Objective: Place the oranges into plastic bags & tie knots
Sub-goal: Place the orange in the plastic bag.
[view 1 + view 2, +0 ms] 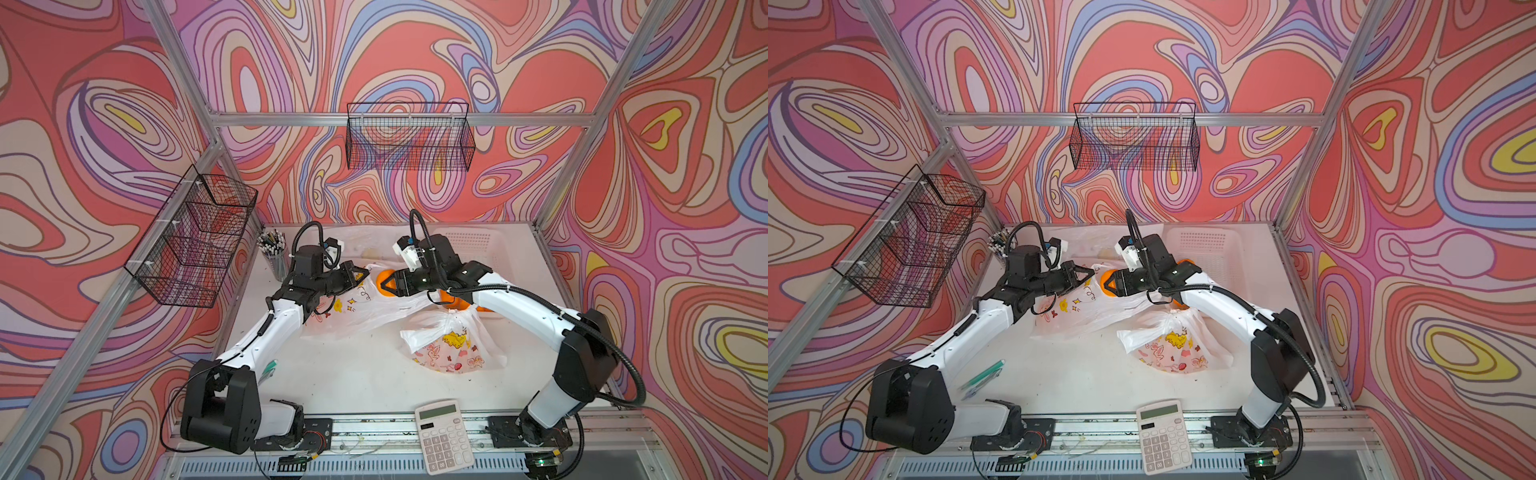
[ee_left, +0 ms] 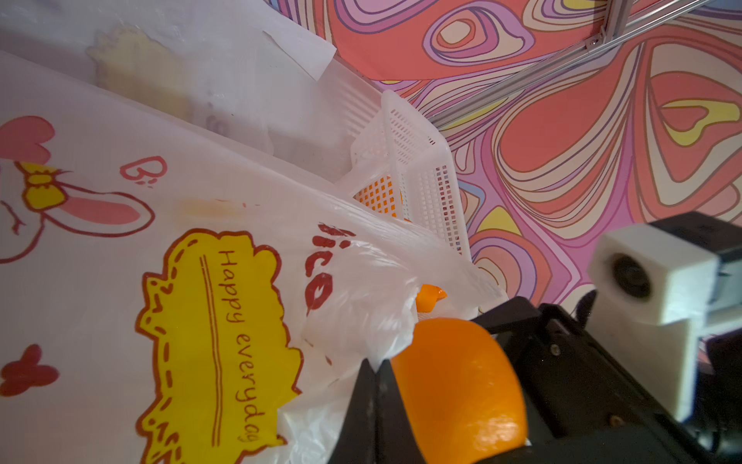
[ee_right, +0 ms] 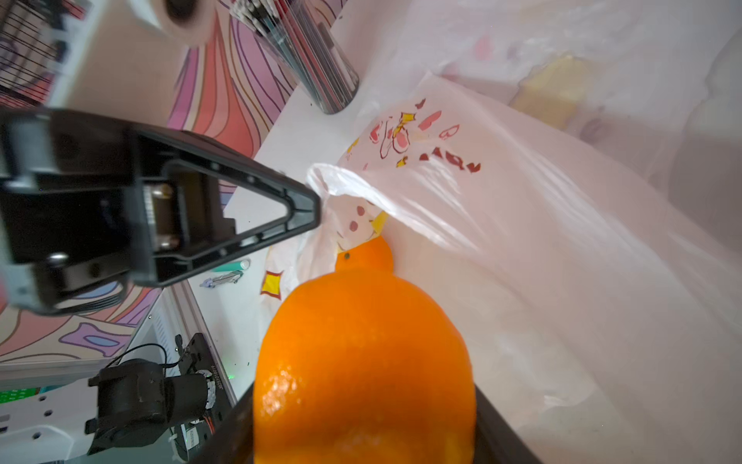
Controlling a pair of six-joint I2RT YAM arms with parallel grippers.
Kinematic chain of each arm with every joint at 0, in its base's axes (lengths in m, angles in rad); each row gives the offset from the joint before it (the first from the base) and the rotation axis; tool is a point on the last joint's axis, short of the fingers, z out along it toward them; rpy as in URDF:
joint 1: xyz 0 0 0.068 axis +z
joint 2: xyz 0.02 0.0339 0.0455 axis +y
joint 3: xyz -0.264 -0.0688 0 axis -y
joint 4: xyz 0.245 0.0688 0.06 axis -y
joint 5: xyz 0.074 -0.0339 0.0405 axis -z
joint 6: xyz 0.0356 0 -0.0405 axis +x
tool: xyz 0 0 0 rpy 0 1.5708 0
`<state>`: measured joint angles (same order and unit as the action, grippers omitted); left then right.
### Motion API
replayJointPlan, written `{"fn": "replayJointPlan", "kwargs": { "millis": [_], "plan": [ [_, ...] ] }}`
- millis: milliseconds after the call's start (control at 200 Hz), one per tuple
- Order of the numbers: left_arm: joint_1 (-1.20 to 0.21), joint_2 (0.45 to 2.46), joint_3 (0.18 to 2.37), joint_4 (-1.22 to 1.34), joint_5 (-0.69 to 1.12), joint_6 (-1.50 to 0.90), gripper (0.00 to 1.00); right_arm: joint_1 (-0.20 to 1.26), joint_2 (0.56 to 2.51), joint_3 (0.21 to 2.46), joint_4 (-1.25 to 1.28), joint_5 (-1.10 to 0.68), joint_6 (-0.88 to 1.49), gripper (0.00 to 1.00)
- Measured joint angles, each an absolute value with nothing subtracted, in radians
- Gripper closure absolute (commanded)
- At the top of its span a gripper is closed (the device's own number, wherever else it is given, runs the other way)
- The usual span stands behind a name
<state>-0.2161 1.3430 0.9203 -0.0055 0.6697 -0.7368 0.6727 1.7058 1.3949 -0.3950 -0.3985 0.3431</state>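
A printed plastic bag (image 1: 361,307) (image 2: 200,201) lies open in the middle of the table. My left gripper (image 1: 365,272) (image 2: 377,363) is shut on its rim and holds the mouth up. My right gripper (image 1: 384,287) (image 3: 363,405) is shut on an orange (image 3: 361,361) (image 2: 453,385) right at that mouth. Another orange (image 3: 365,255) lies inside the bag. A second bag (image 1: 451,347) (image 1: 1177,347) sits at front right with a knot (image 1: 451,319) on top. More oranges (image 1: 451,298) show in the white basket (image 1: 469,245) (image 2: 417,160) behind the right arm.
A cup of pens (image 1: 276,253) (image 3: 317,68) stands at the back left. A calculator (image 1: 444,436) lies on the front rail. A green pen (image 1: 984,374) lies by the left arm. Black wire baskets (image 1: 409,137) (image 1: 195,237) hang on the walls. Flat spare bags (image 1: 357,241) lie at the back.
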Motion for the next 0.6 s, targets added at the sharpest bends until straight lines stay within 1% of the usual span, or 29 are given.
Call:
{"fn": "replayJointPlan", "kwargs": {
  "millis": [120,200,306,376,446,601],
  "plan": [
    [-0.216,1.343,0.920,0.004,0.672,-0.737,1.00,0.681,1.805,1.438,-0.390,-0.369,0.351,0.44],
    [-0.216,1.343,0.920,0.004,0.672,-0.737,1.00,0.683,1.863,1.463,-0.368,-0.366,0.358,0.35],
    [-0.216,1.343,0.920,0.004,0.672,-0.737,1.00,0.684,1.905,1.473,-0.336,-0.379,0.369,0.21],
    [-0.215,1.343,0.920,0.004,0.672,-0.738,1.00,0.685,1.908,1.473,-0.331,-0.379,0.368,0.15],
    [-0.214,1.343,0.920,0.007,0.672,-0.741,1.00,0.687,1.902,1.473,-0.323,-0.373,0.364,0.14],
    [-0.209,1.343,0.920,0.016,0.673,-0.745,1.00,0.689,1.867,1.473,-0.328,-0.362,0.361,0.15]
  ]
}}
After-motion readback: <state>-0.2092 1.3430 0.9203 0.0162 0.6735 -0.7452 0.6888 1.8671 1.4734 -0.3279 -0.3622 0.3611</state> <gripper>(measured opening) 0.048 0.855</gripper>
